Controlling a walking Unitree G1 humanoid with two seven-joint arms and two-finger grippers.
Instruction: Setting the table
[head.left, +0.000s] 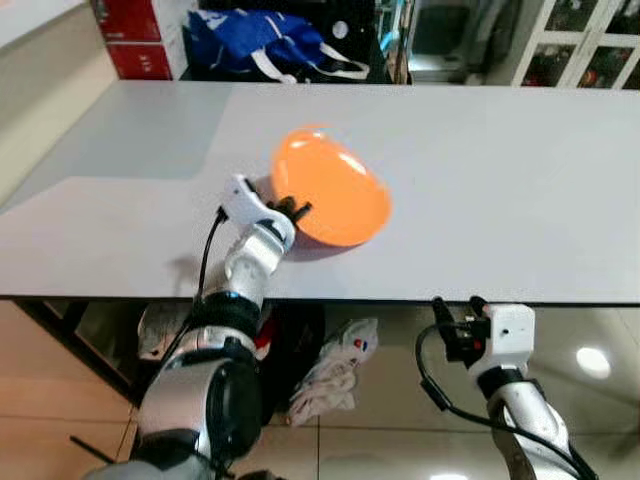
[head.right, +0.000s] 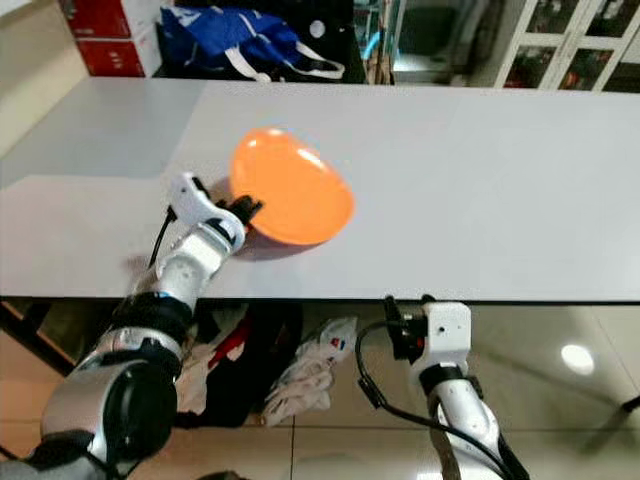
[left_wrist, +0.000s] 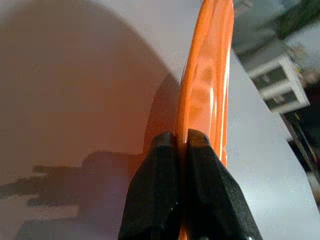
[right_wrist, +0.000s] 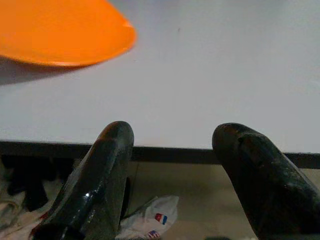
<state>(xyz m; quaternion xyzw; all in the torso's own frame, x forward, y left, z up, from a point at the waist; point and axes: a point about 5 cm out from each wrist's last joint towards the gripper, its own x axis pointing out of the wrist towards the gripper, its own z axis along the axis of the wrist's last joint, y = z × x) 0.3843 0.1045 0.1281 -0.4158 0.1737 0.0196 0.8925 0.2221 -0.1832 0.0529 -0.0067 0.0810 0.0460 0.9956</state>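
Note:
An orange plate (head.left: 332, 187) is held tilted over the grey table (head.left: 500, 180), its near rim low by the tabletop and its far edge raised. My left gripper (head.left: 293, 210) is shut on the plate's near-left rim; in the left wrist view the two black fingers (left_wrist: 160, 195) pinch the orange plate (left_wrist: 207, 85) edge-on. My right gripper (head.left: 458, 304) hangs below the table's front edge, open, with nothing between its fingers (right_wrist: 100, 175). The plate (right_wrist: 60, 30) also appears in the right wrist view, above the table edge.
A blue bag (head.left: 262, 42) and red boxes (head.left: 135, 40) stand behind the table's far side. White cabinets (head.left: 590, 40) are at the back right. A crumpled white plastic bag (head.left: 335, 370) and cloths lie on the tiled floor under the table.

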